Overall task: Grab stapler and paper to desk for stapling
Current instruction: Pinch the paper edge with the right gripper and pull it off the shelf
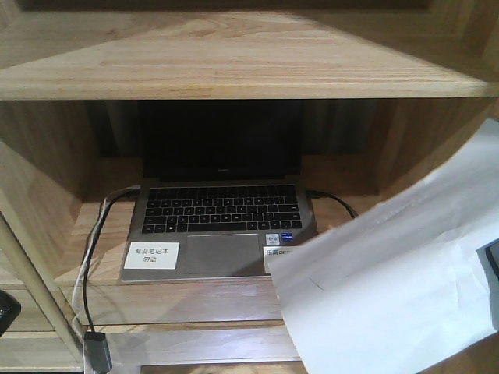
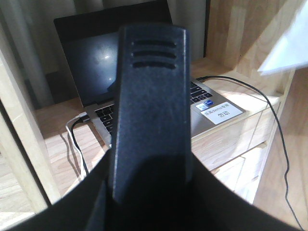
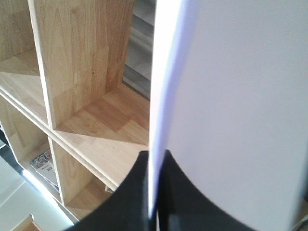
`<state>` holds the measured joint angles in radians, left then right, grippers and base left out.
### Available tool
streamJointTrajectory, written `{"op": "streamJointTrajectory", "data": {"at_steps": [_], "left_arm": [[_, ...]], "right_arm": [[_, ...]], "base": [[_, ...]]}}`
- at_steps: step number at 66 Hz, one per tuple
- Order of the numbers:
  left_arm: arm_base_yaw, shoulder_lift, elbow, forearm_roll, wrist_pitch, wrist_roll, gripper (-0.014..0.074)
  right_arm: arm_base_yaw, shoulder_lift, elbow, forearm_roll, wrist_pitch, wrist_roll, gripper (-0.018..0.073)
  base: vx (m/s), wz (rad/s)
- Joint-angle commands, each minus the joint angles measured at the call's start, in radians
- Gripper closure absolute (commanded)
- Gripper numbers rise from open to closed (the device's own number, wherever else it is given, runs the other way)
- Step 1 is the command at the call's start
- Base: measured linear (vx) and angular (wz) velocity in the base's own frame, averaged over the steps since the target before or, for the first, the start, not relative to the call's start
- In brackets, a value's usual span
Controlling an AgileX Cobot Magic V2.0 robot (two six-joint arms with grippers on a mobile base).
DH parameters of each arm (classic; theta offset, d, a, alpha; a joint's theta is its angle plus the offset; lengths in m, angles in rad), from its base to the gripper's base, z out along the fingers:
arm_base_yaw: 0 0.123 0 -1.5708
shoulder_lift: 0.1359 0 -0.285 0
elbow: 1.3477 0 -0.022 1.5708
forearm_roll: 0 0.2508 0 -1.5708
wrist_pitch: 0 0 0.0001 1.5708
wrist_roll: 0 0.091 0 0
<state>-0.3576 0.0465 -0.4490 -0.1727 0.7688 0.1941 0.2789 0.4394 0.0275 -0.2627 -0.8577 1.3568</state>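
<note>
The black stapler (image 2: 151, 96) fills the middle of the left wrist view, standing up lengthwise from between the jaws. My left gripper (image 2: 151, 161) is shut on its lower end. The white paper (image 3: 231, 96) stands edge-on in the right wrist view, and my right gripper (image 3: 154, 156) is shut on its edge. In the front view the paper (image 1: 398, 280) hangs tilted at the lower right and covers the laptop's right corner. The desk is out of view.
An open laptop (image 1: 214, 210) with white labels sits in a compartment of the light-wood shelf unit (image 1: 234, 70). Black and white cables (image 1: 90, 257) trail off its left side and another leaves on the right. Shelf dividers (image 3: 45, 62) stand close to the right gripper.
</note>
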Motion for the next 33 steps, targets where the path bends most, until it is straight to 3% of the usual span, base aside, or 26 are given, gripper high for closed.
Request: {"op": "streamJointTrajectory", "data": {"at_steps": [1, 33], "left_arm": [[-0.002, 0.015, -0.029, -0.017, -0.118, -0.009, 0.0603], [-0.002, 0.015, -0.029, -0.017, -0.118, -0.009, 0.0603]], "right_arm": [[0.002, 0.004, 0.004, -0.001, -0.053, -0.003, 0.0561], [0.002, 0.004, 0.004, -0.001, -0.052, -0.002, 0.0561]], "base": [[0.00, 0.00], [0.00, 0.00]]}}
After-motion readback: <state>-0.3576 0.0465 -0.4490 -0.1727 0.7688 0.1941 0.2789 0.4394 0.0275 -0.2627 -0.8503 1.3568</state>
